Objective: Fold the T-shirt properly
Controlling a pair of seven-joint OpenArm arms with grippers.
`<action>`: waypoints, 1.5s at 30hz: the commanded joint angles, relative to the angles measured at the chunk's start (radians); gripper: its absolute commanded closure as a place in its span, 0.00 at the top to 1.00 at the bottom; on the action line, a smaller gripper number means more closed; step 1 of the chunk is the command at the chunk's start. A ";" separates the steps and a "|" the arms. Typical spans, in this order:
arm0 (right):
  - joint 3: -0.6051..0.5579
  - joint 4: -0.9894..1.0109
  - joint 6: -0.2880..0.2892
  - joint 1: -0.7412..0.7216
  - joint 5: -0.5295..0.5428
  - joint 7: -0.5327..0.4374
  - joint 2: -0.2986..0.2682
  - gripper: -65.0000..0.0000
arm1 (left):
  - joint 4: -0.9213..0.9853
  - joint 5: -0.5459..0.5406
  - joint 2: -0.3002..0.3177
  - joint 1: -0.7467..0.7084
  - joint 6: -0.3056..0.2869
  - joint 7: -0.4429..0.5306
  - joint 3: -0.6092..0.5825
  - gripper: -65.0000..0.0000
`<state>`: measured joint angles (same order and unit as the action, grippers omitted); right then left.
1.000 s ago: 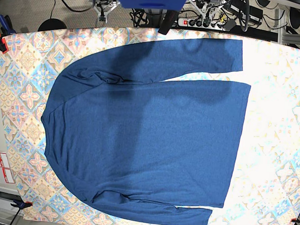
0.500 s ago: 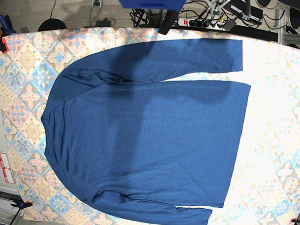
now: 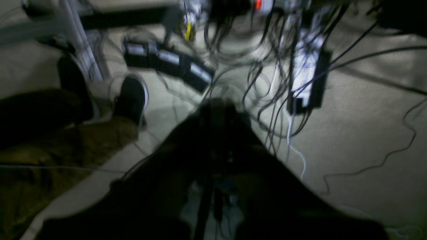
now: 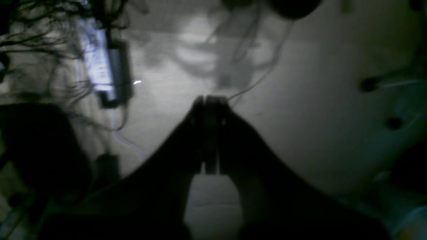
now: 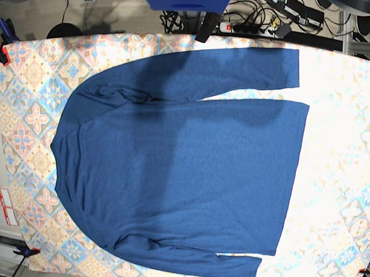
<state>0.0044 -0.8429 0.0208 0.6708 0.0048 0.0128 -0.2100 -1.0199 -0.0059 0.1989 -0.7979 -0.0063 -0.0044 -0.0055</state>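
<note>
Lying flat: one T-shirt (image 5: 184, 169); left gripper (image 3: 217, 110) and right gripper (image 4: 208, 103) pressed together.

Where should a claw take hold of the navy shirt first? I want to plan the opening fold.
Probably the cuff of the upper sleeve, coming from the table's far edge. The T-shirt lies flat on the tablecloth, neck to the left and hem to the right; that sleeve runs along the far side, set apart from the body by a narrow gap, so its end lifts free.
</note>
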 commanded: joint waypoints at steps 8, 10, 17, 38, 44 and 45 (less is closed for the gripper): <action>0.222 -0.396 -0.005 0.203 0.002 0.005 -0.013 0.00 | -0.389 -0.003 0.004 -0.217 0.002 0.005 0.006 0.00; 0.262 -0.514 -0.005 0.244 0.002 0.063 -0.013 0.00 | -0.466 -0.003 0.004 -0.248 0.002 0.005 0.006 0.00; 0.343 -0.895 -0.003 0.312 0.002 0.240 -0.013 0.00 | -0.679 -0.003 0.004 -0.308 0.004 -0.015 0.008 0.00; 0.102 -1.105 -0.003 0.100 0.002 0.528 -0.013 0.04 | -0.890 -0.647 0.135 -0.101 0.002 -0.418 0.244 0.33; 0.099 -1.105 -0.003 0.059 0.002 0.568 -0.013 0.13 | -0.857 -0.745 0.147 -0.001 0.002 -0.596 0.341 0.44; 0.099 -1.105 -0.003 0.051 0.002 0.568 -0.013 0.14 | -0.848 -0.756 0.147 0.021 0.002 -0.633 0.347 0.44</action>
<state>0.0990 -1.9308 0.0242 0.7158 0.0078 0.5995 -0.2161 -1.8603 -0.7570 0.3355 -0.7734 -0.0036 -0.6445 0.3328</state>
